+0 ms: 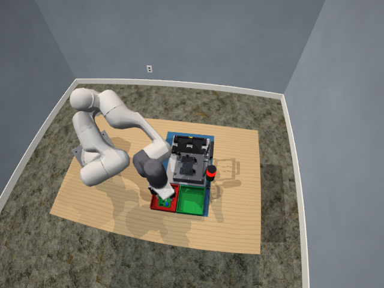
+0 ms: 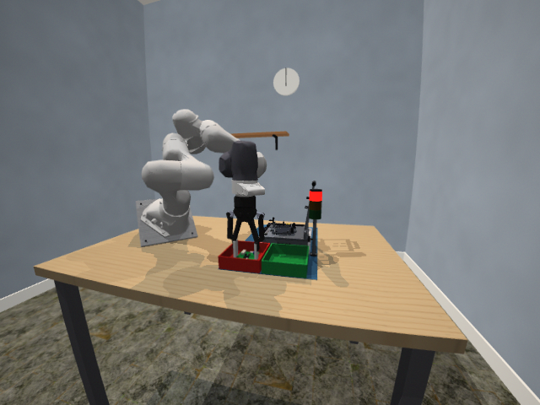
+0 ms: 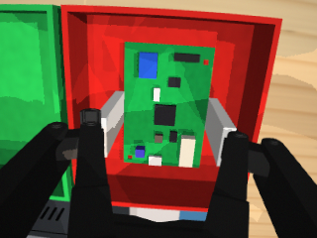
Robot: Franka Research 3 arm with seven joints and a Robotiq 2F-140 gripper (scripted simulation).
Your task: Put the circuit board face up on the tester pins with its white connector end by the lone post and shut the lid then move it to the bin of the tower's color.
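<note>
The green circuit board is face up between my gripper's pads, with its white connector end nearest the camera in the wrist view. My gripper is shut on the board's two long edges and holds it low inside the red bin. From the top and exterior views, the fingers reach down into the red bin and the board shows under my hand. I cannot tell if the board touches the bin floor. The signal tower shows red.
The green bin stands right beside the red bin and holds nothing. The tester stands behind the bins with its lid raised, and the tray lies beyond it. The tower stands at the tester's right.
</note>
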